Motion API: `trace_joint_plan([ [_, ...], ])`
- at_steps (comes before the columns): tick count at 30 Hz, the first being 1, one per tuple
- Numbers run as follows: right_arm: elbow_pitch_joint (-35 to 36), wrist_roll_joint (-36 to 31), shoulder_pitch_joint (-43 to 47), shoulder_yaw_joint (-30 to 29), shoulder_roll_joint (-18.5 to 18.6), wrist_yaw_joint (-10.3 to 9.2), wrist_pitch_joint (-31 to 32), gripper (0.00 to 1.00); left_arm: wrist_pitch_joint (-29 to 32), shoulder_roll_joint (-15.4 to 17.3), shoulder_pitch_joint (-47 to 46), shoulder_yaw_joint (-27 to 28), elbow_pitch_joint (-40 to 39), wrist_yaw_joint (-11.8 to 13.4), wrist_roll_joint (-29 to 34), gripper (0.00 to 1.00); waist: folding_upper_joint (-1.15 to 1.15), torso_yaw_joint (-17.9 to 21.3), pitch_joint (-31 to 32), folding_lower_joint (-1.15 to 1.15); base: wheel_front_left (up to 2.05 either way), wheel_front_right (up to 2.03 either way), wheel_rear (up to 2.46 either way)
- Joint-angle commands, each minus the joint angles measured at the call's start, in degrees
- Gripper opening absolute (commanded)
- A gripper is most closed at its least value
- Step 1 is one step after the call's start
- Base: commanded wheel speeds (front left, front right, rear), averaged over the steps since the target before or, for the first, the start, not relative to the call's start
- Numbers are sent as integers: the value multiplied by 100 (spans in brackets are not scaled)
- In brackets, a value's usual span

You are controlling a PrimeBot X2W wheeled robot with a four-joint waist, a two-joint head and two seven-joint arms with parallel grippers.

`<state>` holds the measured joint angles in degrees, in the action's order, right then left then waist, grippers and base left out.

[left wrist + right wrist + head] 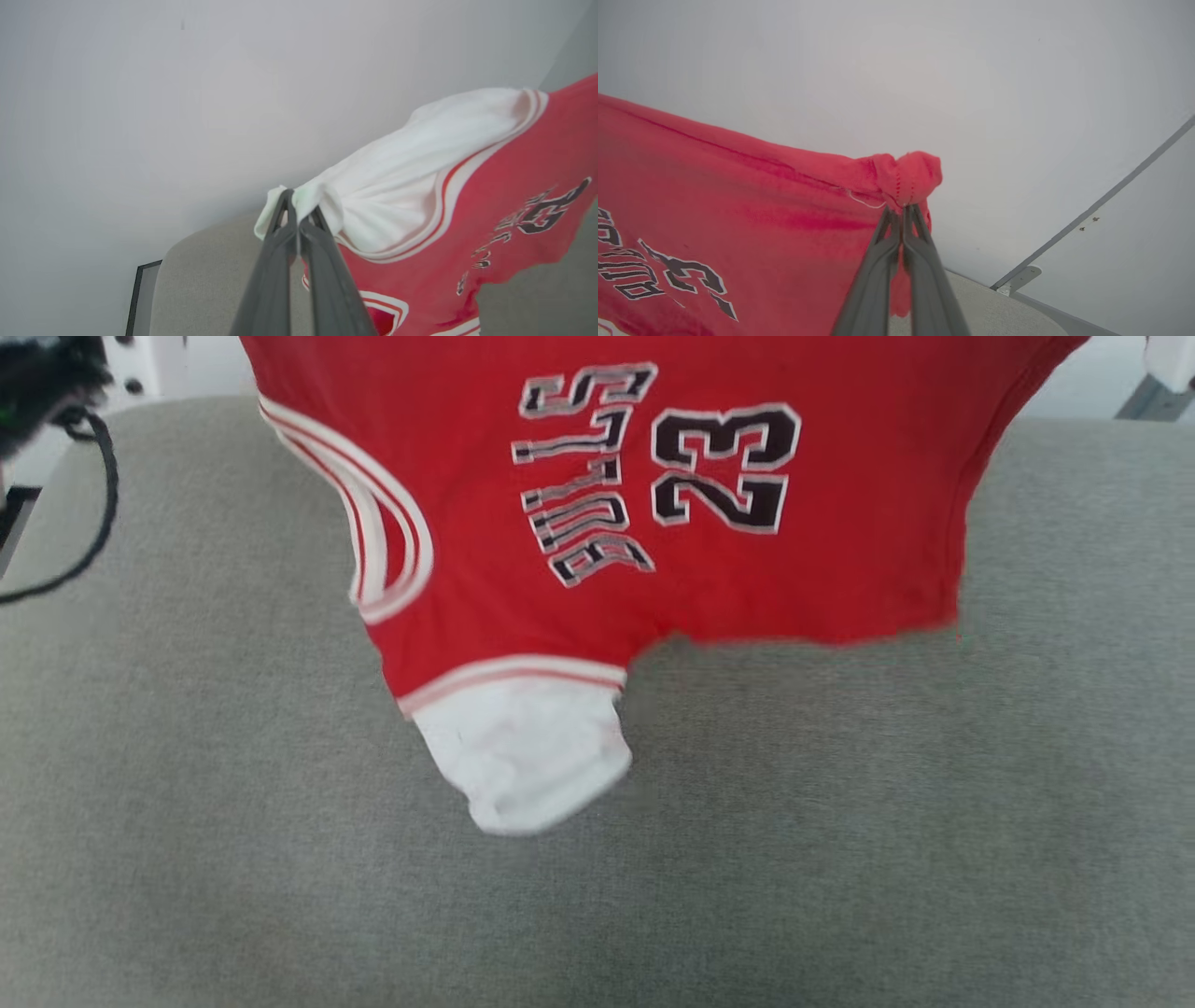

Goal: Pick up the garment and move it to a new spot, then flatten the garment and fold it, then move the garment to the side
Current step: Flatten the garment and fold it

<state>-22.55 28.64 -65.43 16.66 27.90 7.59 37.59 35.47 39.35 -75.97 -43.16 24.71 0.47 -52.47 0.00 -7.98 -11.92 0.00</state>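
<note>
The garment (840, 523) is hanging in the air, and both arms are sharing the load. The left gripper (297, 211) is pinching shut on the end of a white sleeve (397, 186), with cloth bunching over its tips. The right gripper (903, 210) is clamping tight on a wadded red corner, fingers pressed together on the fabric.

Two grips set well apart are pulling the red body into a taut sheet between them. That looks like the point of it: a spread shirt should come down flatter than a crumpled one.

From the head view, the numerals (724, 467) are showing clearly across a nearly smooth front. The other sleeve (532, 756) is dangling lowest, drooping toward the grey surface (233, 896); whether it is brushing that surface I cannot tell.

I'm reading this as the carrying stage, with flattening and folding not yet begun. The thin fabric is sagging along its free lower edge, so lowering evenly on both sides will matter, or that loose sleeve may tuck underneath.
</note>
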Motion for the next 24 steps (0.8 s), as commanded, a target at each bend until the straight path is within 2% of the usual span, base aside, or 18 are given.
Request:
trace_joint_plan([
  [1, 58, -136, 1, -133, -63, -18, 1, 0, -84, -43, -180, 18, 124, -51, 103, 0, 0, 80, 68, 0, 0, 0, 0],
  [7, 50, -560, -134, -438, -273, -17, -229, 0, -499, -287, -583, 31, 538, -141, 281, 0, 0, 136, -25, 0, 0, 0, 0],
  [13, -430, -1183, -590, -555, -616, -17, -807, 0, -1487, -666, -1228, 141, 1239, -203, 624, 0, 0, 175, -429, 0, 0, 0, 0],
  [17, -934, -1669, -1124, -653, -805, -17, -1513, 0, -2385, -847, -1815, 246, 1710, -142, 939, 0, 0, 190, -818, 0, 0, 0, 0],
  [24, -1762, -2702, -1983, -1187, -1133, -18, -3085, 0, -4170, -1092, -2665, 414, 2481, -222, 1344, 0, 0, 146, -1385, 0, 0, 0, 0],
])
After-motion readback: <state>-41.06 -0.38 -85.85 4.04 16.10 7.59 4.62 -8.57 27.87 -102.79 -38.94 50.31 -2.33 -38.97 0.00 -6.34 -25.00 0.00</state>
